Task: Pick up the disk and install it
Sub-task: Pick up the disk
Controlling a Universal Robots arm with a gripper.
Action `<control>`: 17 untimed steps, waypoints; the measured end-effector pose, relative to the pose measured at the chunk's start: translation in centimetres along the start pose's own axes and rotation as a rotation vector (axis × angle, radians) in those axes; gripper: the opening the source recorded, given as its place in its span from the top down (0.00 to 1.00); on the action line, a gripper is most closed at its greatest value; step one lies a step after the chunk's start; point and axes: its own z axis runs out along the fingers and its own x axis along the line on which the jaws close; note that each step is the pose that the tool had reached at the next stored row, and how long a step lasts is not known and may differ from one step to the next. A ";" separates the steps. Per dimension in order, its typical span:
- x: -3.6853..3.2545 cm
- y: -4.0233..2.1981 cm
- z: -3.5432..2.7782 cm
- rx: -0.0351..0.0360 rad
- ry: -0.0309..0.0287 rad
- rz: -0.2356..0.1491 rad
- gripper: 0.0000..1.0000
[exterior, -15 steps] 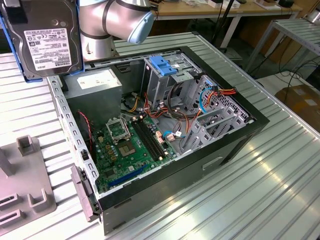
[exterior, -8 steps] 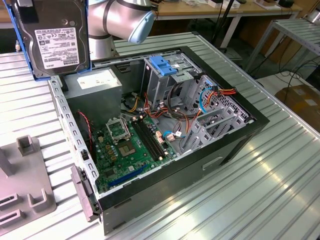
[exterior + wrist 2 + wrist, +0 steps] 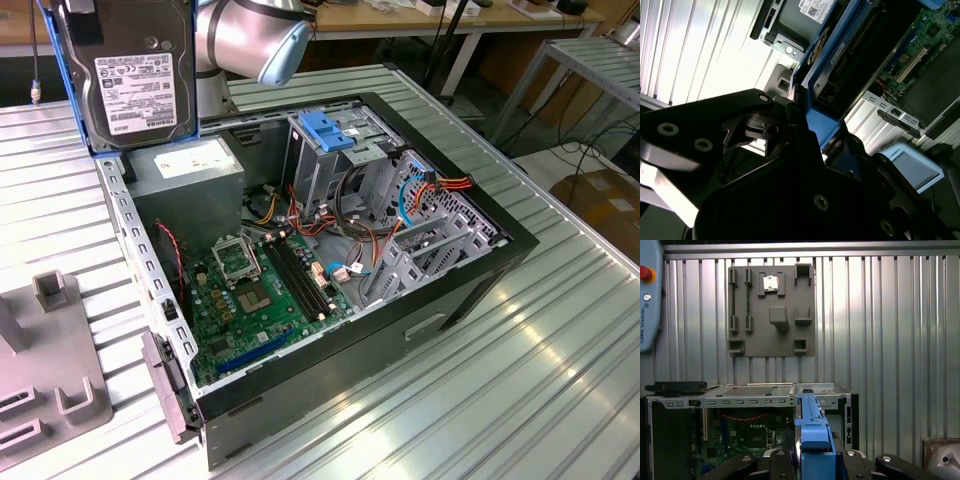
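Grey-metal disk (image 3: 140, 75), blue-railed, hangs just below the gripper (image 3: 813, 454), which pinches its rail edges above the open computer case (image 3: 520, 245); judged stiff, fairly heavy, shock-fragile, best held by rails, not label face.

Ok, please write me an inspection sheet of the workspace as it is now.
Surface: ribbed metal table, bearing an open PC case.
Job's things: disk held upright in the air, off the case; drive cage with a blue handle stands inside the case.
Clutter: grey fixture plate on the table beside the case.
Grippers: gripper has its jaws on the disk's blue rail.
Cables: orange, red and blue wires loose inside the case.
Surroundings: cardboard box and second table beyond.
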 end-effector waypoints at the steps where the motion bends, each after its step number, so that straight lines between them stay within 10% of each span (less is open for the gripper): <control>1: 0.00 -0.20 0.00 0.0001 0.0000 0.000 0.63; 17: 0.02 -2.72 0.01 0.0001 -0.0001 0.000 0.63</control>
